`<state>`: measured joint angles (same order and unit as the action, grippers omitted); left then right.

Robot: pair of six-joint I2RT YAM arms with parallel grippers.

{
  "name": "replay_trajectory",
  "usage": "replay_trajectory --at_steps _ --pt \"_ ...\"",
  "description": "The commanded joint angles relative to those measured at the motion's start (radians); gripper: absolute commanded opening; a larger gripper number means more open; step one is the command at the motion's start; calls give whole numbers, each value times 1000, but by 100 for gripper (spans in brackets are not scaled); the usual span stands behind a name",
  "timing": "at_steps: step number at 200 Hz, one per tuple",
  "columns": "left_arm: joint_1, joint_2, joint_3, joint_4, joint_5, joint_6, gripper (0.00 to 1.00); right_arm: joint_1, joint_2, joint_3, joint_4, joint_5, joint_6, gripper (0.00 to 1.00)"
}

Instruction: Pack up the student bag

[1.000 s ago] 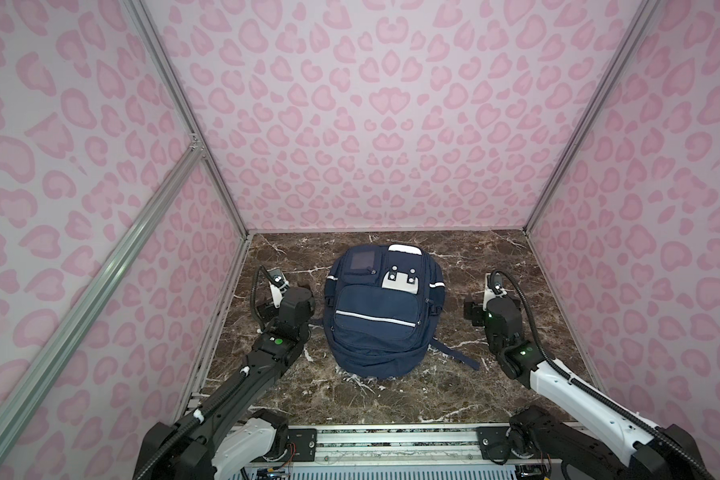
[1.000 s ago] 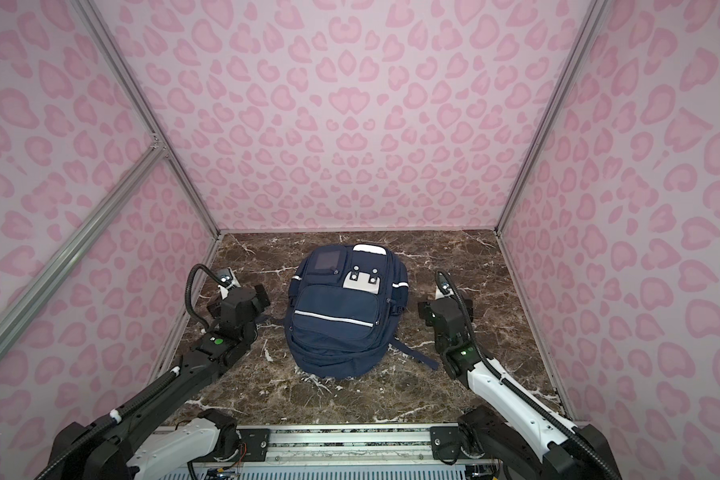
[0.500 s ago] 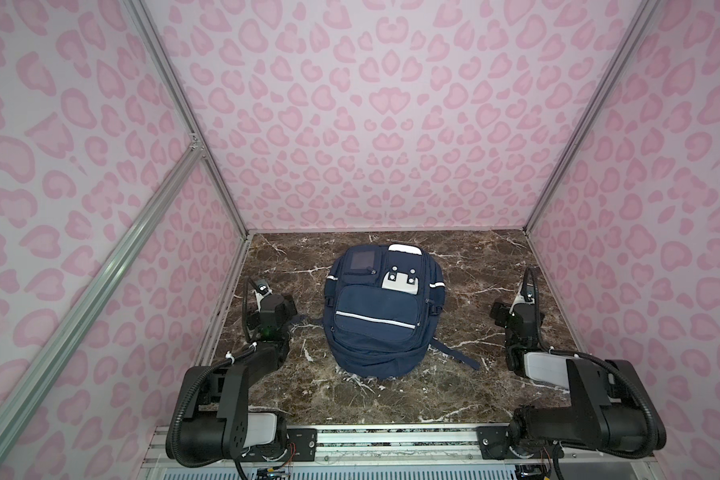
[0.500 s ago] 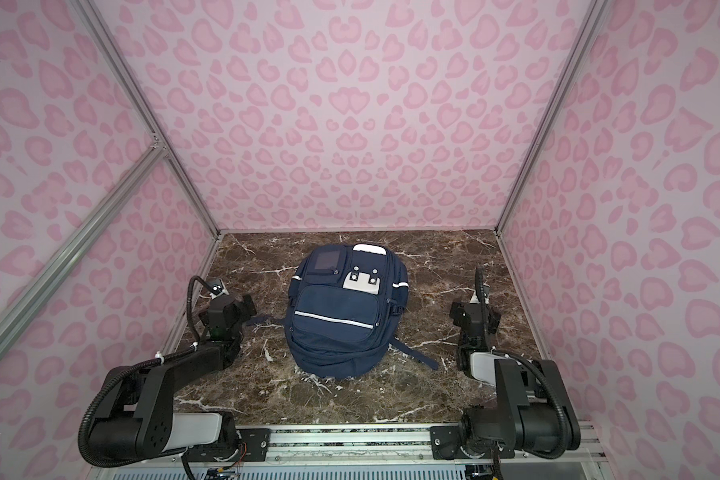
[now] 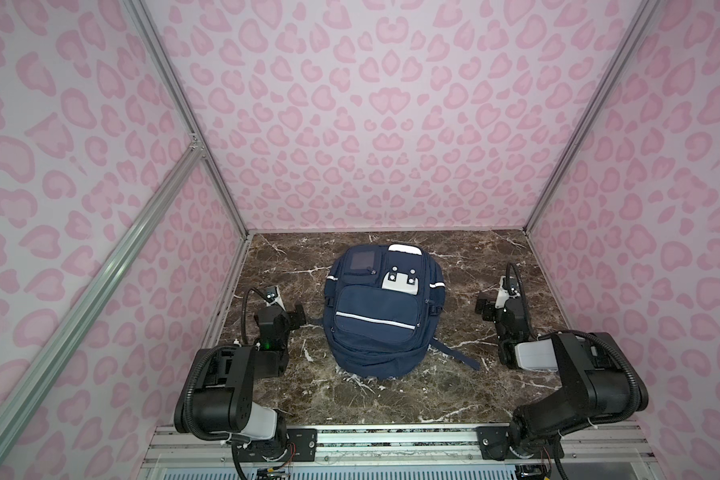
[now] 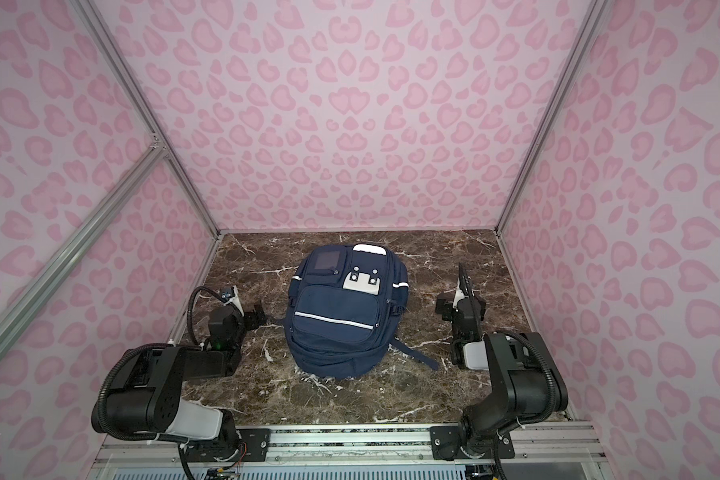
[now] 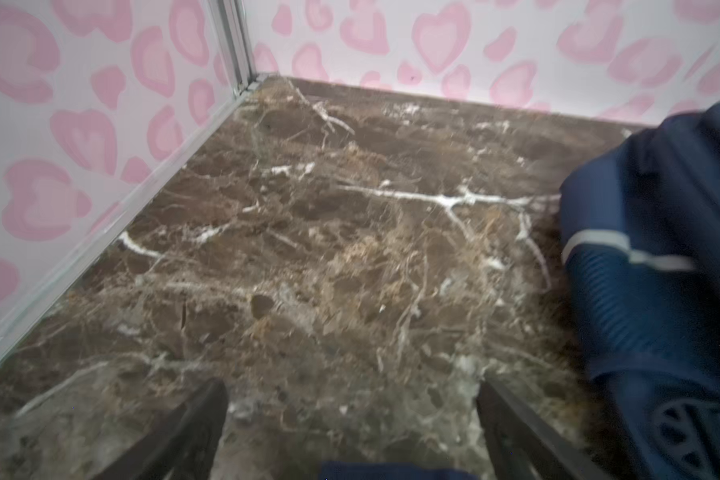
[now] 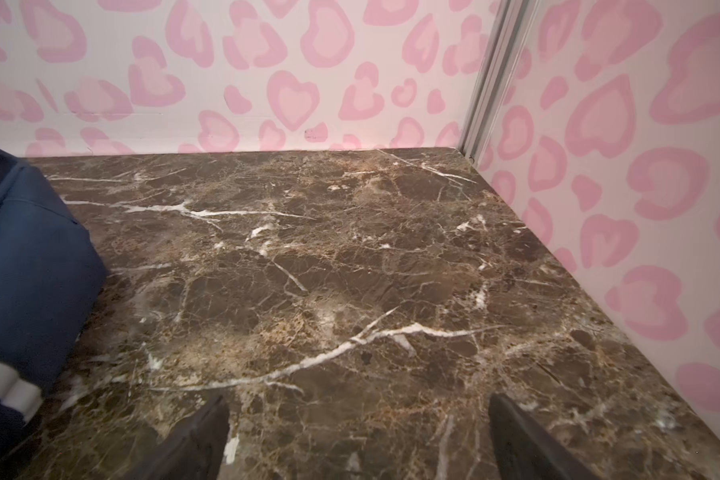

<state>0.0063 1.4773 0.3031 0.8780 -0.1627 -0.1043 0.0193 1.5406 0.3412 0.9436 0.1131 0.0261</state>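
Two grippers, both spread wide, gripping nothing: left gripper (image 5: 298,318) and right gripper (image 5: 484,308), either side of the bag. One student bag (image 5: 377,328): navy, white stripes, white dotted patch, front pockets. Lies flat mid-desk (image 5: 470,257), top toward the arms.

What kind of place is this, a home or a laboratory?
Probably a robot test booth: pink heart-patterned walls on aluminium posts enclose a marble tabletop, with the left arm and right arm mounted on a rail.
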Motion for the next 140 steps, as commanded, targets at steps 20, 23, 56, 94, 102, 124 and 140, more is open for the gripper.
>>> replay_trajectory --at_steps 20,23,56,94,102,124,140 --pt "7 4 28 109 20 31 97 2 8 -1 39 19 -2 99" --pt "6 2 30 101 20 31 97 1 5 2 30 17 -5 99" --pt "5 -8 24 95 32 39 98 2 -3 11 0 17 -3 99" --pt "2 -6 29 93 34 44 98 1 -4 8 3 18 -4 99" --pt "2 -5 27 92 33 44 98 1 -4 9 3 18 -3 99" --pt "1 -5 30 91 33 44 98 1 -4 9 3 17 -4 99" --pt "1 9 50 65 43 47 98 2 -3 10 2 17 -3 99"
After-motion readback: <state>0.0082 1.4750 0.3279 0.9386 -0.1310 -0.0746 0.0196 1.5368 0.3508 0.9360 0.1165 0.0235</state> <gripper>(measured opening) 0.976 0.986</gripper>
